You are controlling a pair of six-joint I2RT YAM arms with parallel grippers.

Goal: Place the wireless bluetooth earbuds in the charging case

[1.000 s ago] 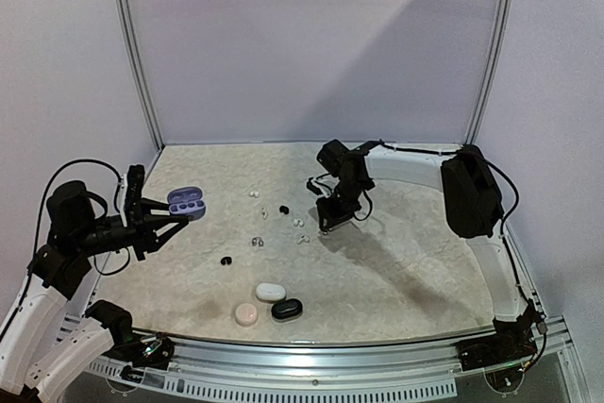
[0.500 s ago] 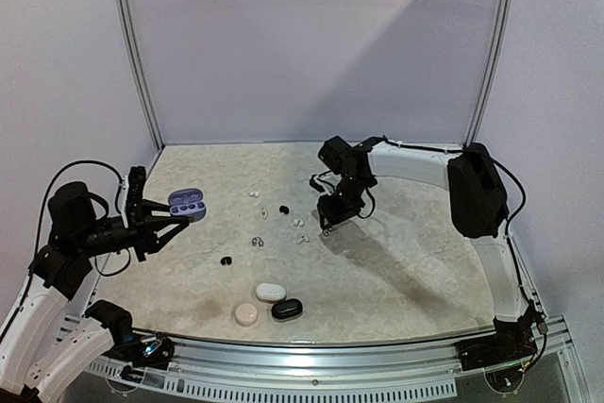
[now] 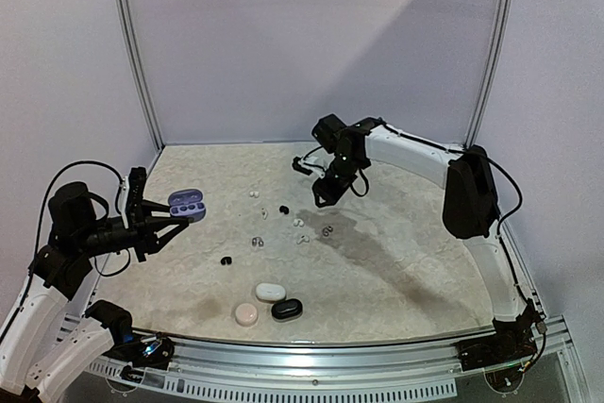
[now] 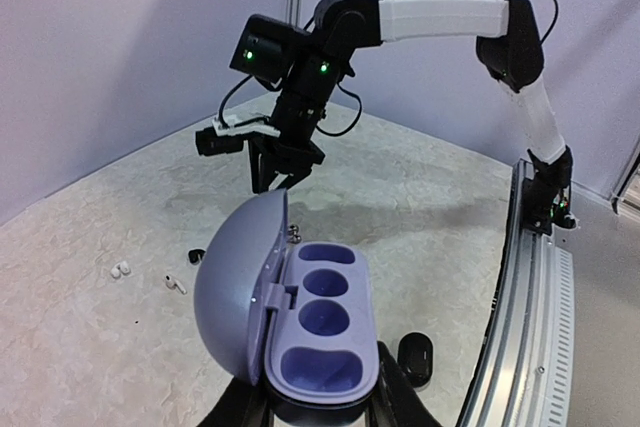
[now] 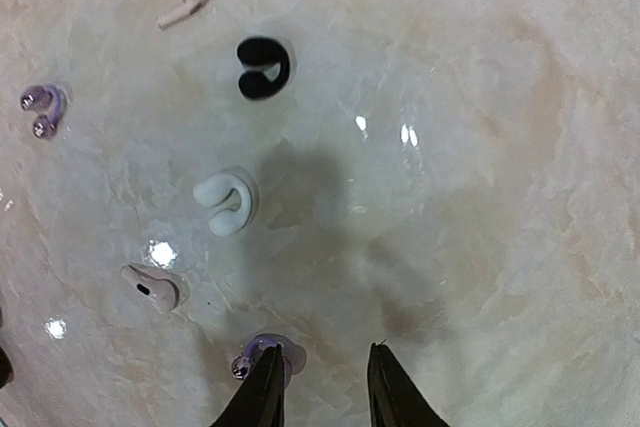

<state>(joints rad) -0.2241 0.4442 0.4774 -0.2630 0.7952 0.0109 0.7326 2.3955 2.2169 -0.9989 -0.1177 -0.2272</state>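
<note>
The charging case, a lilac shell with its lid swung open, is the largest piece I care about. I judge it light, hard and slick, with the hinge as its weak spot, so the base is the place to grip it. My left gripper does just that. Its jaws are closed on the lower body of the case, holding it clear above the left side of the table with the wells facing up and empty.

Three closed cases lie together near the front edge, well apart from both arms.

The wireless bluetooth earbuds are scattered loose across the middle of the table, white, black and pale purple. I expect them to be nearly weightless, rigid, glossy and quick to squirt out of a pinch. I would take one across its rounded body, or by the stem where it has one.

My right gripper hangs above them with its jaws a narrow gap apart and nothing between them. A purple bud lies on the table just beside one fingertip in the wrist view, not gripped.
</note>
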